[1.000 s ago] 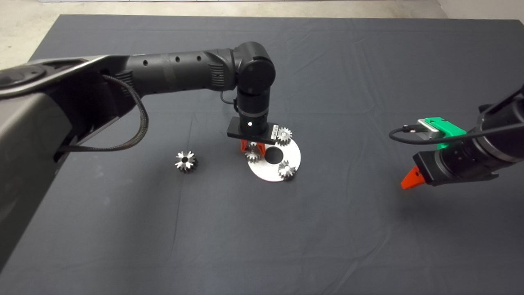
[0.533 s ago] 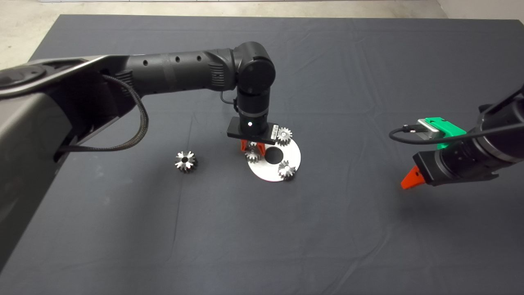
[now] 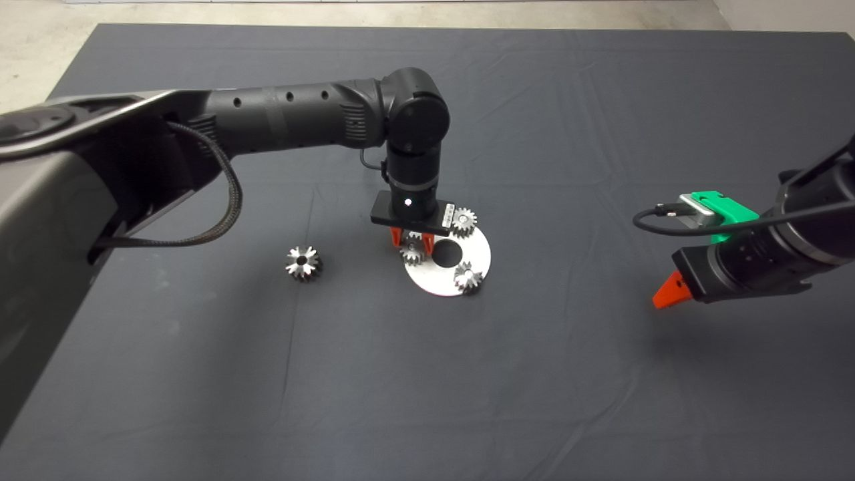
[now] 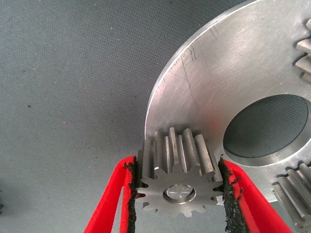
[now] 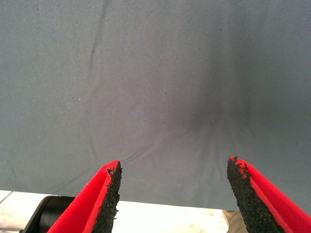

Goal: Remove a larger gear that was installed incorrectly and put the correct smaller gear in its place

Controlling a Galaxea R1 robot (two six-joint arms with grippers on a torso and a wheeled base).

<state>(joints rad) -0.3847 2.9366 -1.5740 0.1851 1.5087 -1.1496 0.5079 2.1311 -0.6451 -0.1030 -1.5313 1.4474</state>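
Note:
My left gripper [image 3: 412, 242] stands straight down over the near-left rim of the round silver plate [image 3: 478, 250]. It is shut on a smaller gear [image 3: 411, 254]. In the left wrist view both black pads [image 4: 132, 194] press the fine teeth of that smaller gear [image 4: 177, 170], which sits on the plate [image 4: 204, 73] with a pin end showing in its bore. Two more small gears [image 3: 463, 219] [image 3: 467, 277] stand on the plate around its dark centre hole. The larger gear [image 3: 304, 263], with deep star-like teeth, lies alone on the mat to the left. My right gripper [image 3: 668, 292] hovers open at the right.
The dark mat [image 3: 427, 387] covers the table, with pale floor beyond its far edge. The long black left arm [image 3: 287, 120] reaches in over the mat's left half. The right wrist view shows only bare mat [image 5: 155, 87] and a strip of its edge.
Almost nothing has moved. My left gripper stays on the gear at the plate, and the right gripper has shifted only by a hair.

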